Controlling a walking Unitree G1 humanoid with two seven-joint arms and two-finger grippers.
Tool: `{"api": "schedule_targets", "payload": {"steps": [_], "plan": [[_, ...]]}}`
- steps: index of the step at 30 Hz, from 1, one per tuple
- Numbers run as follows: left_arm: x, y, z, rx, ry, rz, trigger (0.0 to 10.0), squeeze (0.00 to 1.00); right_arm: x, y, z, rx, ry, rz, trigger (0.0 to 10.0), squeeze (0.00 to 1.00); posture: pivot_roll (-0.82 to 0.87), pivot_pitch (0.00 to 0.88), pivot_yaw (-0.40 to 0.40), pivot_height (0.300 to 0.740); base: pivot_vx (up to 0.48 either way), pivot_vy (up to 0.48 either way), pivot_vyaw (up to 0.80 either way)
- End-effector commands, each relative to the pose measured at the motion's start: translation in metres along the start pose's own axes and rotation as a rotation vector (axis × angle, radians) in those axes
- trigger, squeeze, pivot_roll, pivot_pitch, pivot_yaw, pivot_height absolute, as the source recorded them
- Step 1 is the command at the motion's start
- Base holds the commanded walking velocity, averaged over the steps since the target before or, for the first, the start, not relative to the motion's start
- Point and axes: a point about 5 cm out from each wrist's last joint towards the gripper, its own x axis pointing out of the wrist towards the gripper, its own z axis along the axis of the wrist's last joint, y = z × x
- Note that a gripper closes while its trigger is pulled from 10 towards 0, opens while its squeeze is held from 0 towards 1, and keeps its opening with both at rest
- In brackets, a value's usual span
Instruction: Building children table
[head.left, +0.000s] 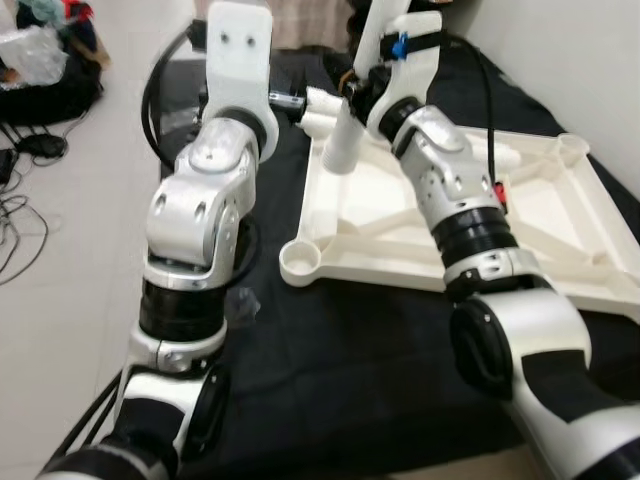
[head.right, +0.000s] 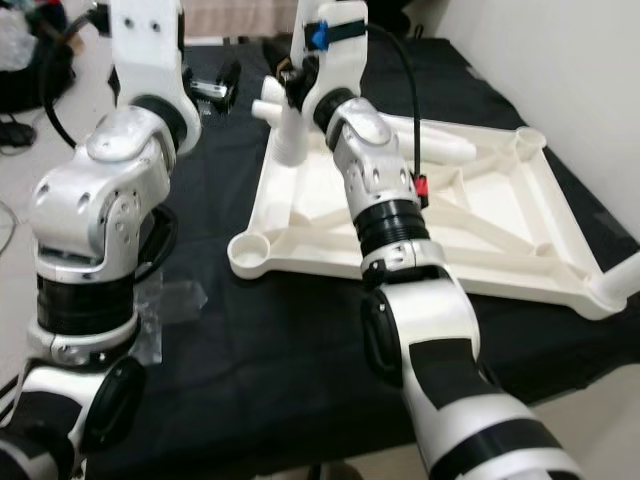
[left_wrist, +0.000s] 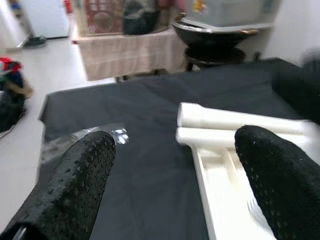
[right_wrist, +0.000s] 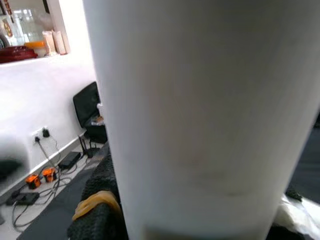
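white plastic, the upturned tabletop frame (head.right: 500, 215) lies on the black cloth (head.right: 300, 340) in front of me, underside up, with a round socket (head.right: 248, 250) at its near corner. my right gripper (head.left: 352, 95) is at the far corner, clenched around one white table leg (head.left: 342, 135) that stands tilted there; up close the leg (right_wrist: 210, 115) blocks nearly all of my right wrist's sight. my left gripper (left_wrist: 175, 175) hovers released over the cloth beside the frame's edge, its fingers (left_wrist: 75, 185) spread wide. a second leg (head.right: 445, 145) lies inside the frame. a crumpled clear bag (head.right: 165, 300) sits on the cloth by my left arm. cables (head.left: 20, 215) trail on the floor to my left. i can read no writing.
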Motion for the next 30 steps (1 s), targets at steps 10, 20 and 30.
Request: {"api": "schedule_targets", "payload": {"steps": [10,20,30], "plan": [[0.015,-0.008,0.043,-0.044,-0.039,0.026,10.0,0.00,-0.004,-0.011,0.001,-0.020,0.007,-0.038,10.0,0.00,0.11,0.299,-0.087,0.740,0.000,0.000,0.00],[0.018,-0.015,0.053,-0.126,-0.043,0.009,10.0,0.00,-0.004,-0.014,0.007,-0.044,-0.001,-0.056,10.0,0.00,0.11,0.316,-0.081,0.740,0.000,0.000,0.00],[0.018,-0.010,0.041,-0.140,-0.049,0.004,10.0,0.00,-0.003,-0.008,0.011,-0.038,-0.014,-0.020,10.0,0.00,0.11,0.313,-0.077,0.740,0.000,0.000,0.00]]}}
